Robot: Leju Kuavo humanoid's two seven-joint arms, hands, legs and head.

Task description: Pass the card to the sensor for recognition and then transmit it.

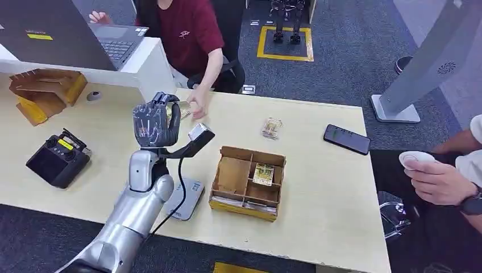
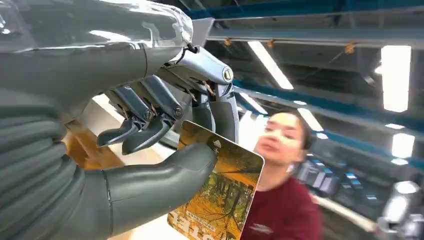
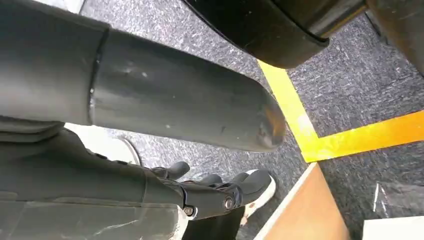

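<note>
My left hand (image 1: 153,122) is raised above the table's far left part. It pinches a card with a yellow autumn-forest picture (image 2: 220,195) between the thumb and the fingers. In the head view the card (image 1: 181,109) sticks out past the hand toward a person in a maroon shirt (image 1: 190,31). That person's hand (image 1: 198,107) is right beside the card. The grey flat sensor pad (image 1: 185,200) lies on the table under my left forearm. My right hand (image 3: 220,187) hangs beside the table over the grey carpet, fingers loosely apart and holding nothing.
A cardboard box (image 1: 247,182) with compartments and more cards stands mid-table. A loose card (image 1: 271,128) and a phone (image 1: 347,139) lie further right. A black device (image 1: 57,160) sits at the left. A second person's hands (image 1: 440,179) are at the right edge.
</note>
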